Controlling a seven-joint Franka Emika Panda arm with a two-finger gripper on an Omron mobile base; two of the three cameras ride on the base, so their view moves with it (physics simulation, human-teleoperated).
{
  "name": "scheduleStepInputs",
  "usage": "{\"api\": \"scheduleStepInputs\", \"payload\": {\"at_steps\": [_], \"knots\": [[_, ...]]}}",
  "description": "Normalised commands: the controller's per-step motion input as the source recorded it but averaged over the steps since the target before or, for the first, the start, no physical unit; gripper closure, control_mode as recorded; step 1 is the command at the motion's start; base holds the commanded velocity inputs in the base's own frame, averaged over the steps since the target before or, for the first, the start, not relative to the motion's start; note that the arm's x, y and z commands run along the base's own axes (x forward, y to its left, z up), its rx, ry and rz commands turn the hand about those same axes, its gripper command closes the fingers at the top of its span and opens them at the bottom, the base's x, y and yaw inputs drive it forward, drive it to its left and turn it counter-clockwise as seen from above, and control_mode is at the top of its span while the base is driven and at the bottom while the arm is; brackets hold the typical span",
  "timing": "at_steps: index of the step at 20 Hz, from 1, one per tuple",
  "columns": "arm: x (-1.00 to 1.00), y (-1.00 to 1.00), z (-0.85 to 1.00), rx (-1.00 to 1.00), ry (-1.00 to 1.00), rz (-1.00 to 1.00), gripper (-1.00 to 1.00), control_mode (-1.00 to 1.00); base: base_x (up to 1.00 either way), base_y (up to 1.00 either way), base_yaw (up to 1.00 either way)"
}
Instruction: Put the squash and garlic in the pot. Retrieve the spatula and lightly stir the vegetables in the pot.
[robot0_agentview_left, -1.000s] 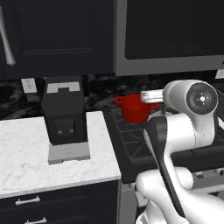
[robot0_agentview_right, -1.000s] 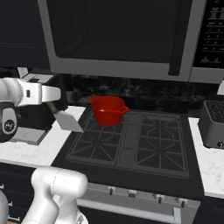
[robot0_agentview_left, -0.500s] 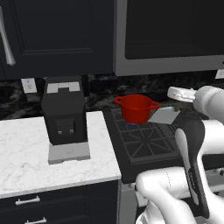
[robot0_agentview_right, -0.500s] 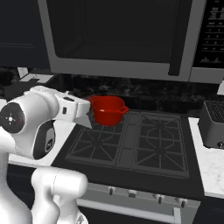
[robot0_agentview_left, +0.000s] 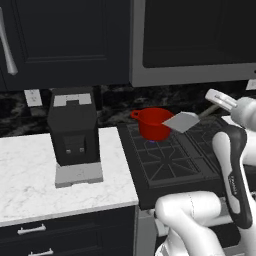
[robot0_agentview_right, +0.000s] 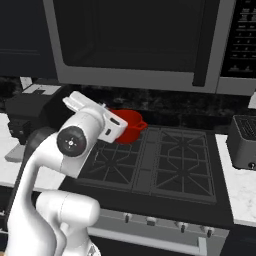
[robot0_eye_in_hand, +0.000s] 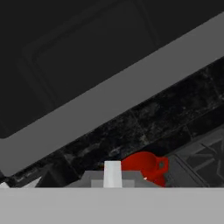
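The spatula (robot0_agentview_left: 183, 121) is pinched in the closed gripper (robot0_agentview_left: 216, 103) — grey blade out front, long axis running from the hand down toward the pot (robot0_agentview_left: 153, 123), blade tip just beside its rim, above the stove (robot0_agentview_left: 170, 160). The red pot sits on the back left burner. Can't tell what's inside it from these angles.

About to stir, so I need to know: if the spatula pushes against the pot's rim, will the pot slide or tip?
The pot looks small and squat, sitting flat on the stove grate, so it will probably slide before tipping. A push high on the rim could still rock it on the grate bars. The spatula, held by the shut gripper, looks flat and stiff, so it would pass the force on.
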Motion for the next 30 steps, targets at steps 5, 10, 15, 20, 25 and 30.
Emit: {"api": "scheduleStepInputs", "payload": {"at_steps": [5,10,15,20,25,30], "knots": [[0.40,-0.04,-0.40,0.10,-0.10,0.01,1.00,-1.00,0.00,0.00,0.00],[0.56,0.00,-0.15,0.04,-0.14,0.00,1.00,-1.00,0.00,0.00,0.00],[0.62,-0.04,-0.05,0.02,-0.06,0.00,1.00,-1.00,0.00,0.00,0.00],[0.77,0.00,-0.14,0.00,0.02,0.00,1.00,-1.00,0.00,0.00,0.00],[0.85,0.00,-0.23,-0.02,0.03,0.00,1.00,-1.00,0.00,0.00,0.00],[0.77,0.00,-0.45,-0.09,0.02,-0.01,1.00,-1.00,0.00,0.00,0.00]]}}
